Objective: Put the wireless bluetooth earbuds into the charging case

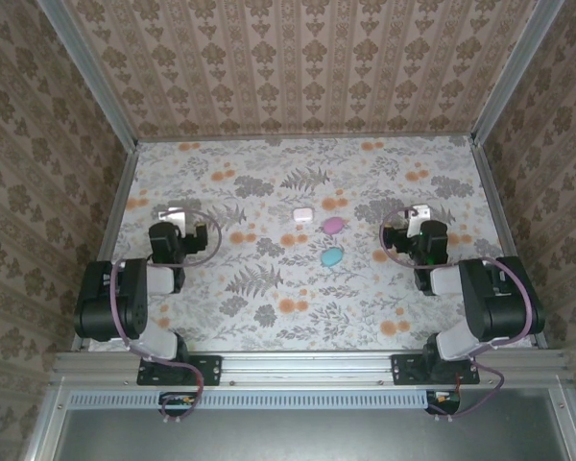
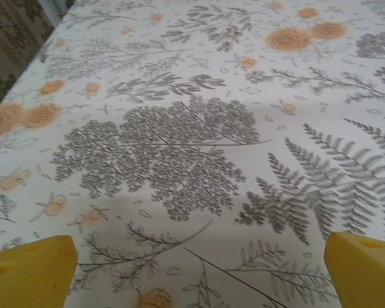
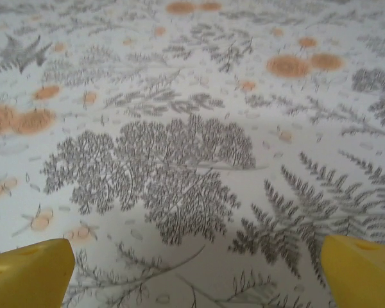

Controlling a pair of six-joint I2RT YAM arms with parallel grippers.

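Three small closed cases lie mid-table in the top view: a white rounded-square case [image 1: 302,214], a pink oval case [image 1: 333,226] and a teal oval case [image 1: 332,256]. The earbuds themselves are out of view. My left gripper [image 1: 178,219] rests low at the left, well apart from the cases. Its yellow fingertips [image 2: 32,269] stand wide apart over bare cloth, so it is open [image 2: 202,276]. My right gripper [image 1: 418,216] sits to the right of the pink case. It is also open [image 3: 199,273], with yellow fingertips [image 3: 362,269] holding nothing.
A floral-patterned cloth [image 1: 269,288] covers the table. Wallpapered walls with metal frame posts [image 1: 106,106] enclose it on the left, back and right. Both arm bases [image 1: 173,365] are bolted to the near rail.
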